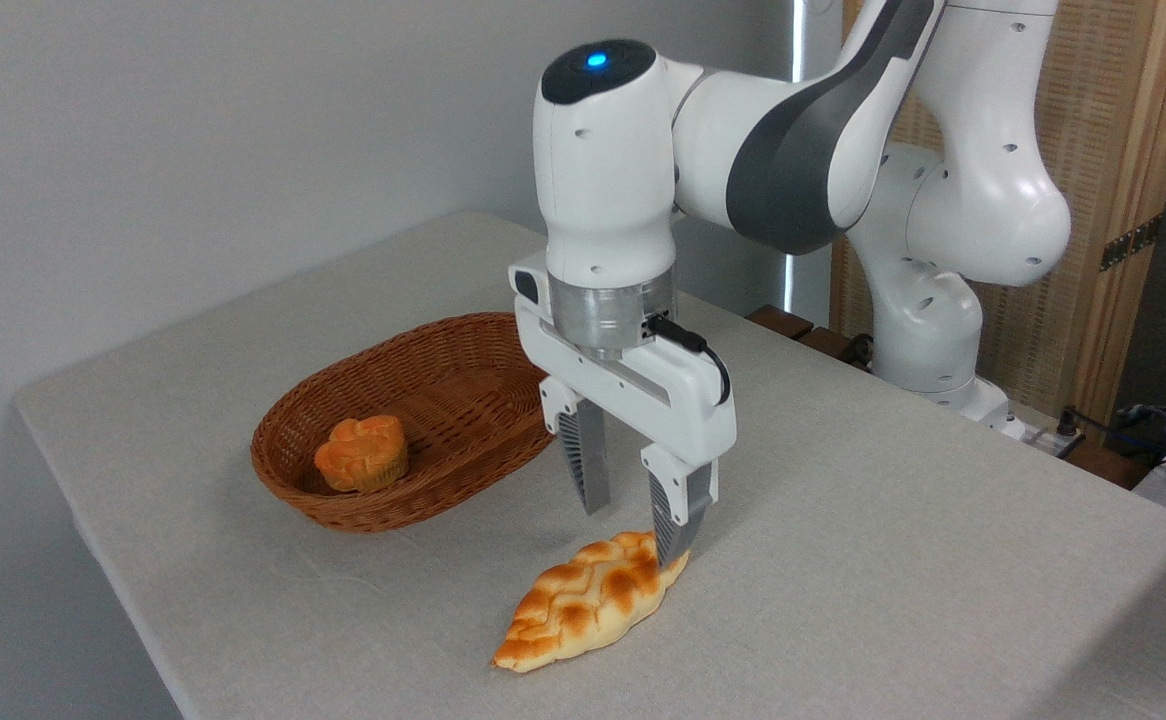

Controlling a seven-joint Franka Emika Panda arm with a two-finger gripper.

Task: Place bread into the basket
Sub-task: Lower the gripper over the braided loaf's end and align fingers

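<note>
gripper (635, 530) pointing straight down, fingers spread apart with a clear gap between them, nothing clamped; the right finger (676, 520) has its tip at the upper right end of the bread (588, 600), overlapping it in the picture, contact cannot be told for sure; the left finger hangs just above and behind the loaf's upper edge, not touching as far as seen; bread lies flat on the table (893, 560), long axis running from lower left to upper right, pointed ends, braided golden top with browned ridges; it sits outside the basket (383, 500), near its right front side but apart from it; basket is oval brown wicker, resting on the table left of the gripper; a small orange bun (361, 453) sits inside the basket toward its left end; white arm (793, 150) reaches in from the right rear, blue light lit on top of the wrist joint; black cable loops at the gripper's side; table covered in a light grey cloth; plain wall behind, wooden screen at right rear
</note>
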